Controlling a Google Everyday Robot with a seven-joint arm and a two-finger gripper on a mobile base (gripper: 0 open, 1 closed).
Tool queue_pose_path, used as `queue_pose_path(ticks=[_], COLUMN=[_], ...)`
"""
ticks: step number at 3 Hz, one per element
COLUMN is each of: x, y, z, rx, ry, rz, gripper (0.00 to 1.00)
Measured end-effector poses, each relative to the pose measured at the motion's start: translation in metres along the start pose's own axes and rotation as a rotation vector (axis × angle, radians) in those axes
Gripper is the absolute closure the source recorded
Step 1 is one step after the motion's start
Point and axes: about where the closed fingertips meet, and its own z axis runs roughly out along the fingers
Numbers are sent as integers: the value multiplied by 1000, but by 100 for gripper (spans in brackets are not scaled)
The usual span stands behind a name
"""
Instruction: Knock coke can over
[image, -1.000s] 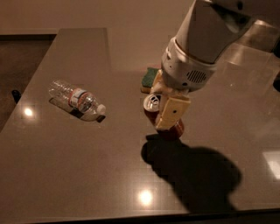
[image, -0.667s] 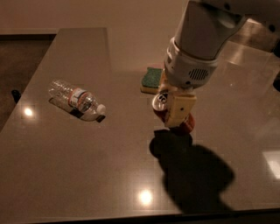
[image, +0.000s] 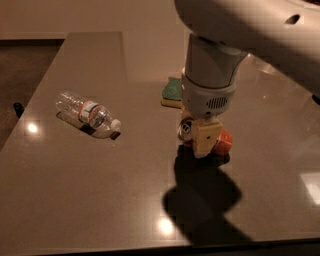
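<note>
- coke can (image: 224, 142): right at the hand (image: 206, 140), partly hidden behind it. The silver top pokes out on the hand's view-left side and the red body on its view-right side.
- Long axis: we read it as running across the view, low to the bench (image: 100, 200), so the can looks tipped or close to it. We can't confirm it's lying fully flat.
- Hand: low above the bench, touching or nearly touching the can. We can't tell how far open it is or whether it has hold of anything.
- Next move, our call: a sideways nudge along that axis won't help. Back off from the can and check that it rests on its side.
- No lettering on the can is readable.
- sponge (image: 172, 92): green and yellow, just behind the hand.
- water bottle (image: 90, 115): on its side, well to the hand's view-left. It has a label band, but the text isn't legible.
</note>
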Motion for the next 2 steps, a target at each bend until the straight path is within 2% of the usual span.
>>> queue_pose_path(ticks=[1, 2], x=[-3, -3], y=[0, 0], z=[15, 15], rx=[-19, -19], ry=[39, 39], rz=[-32, -32], gripper=[0, 0])
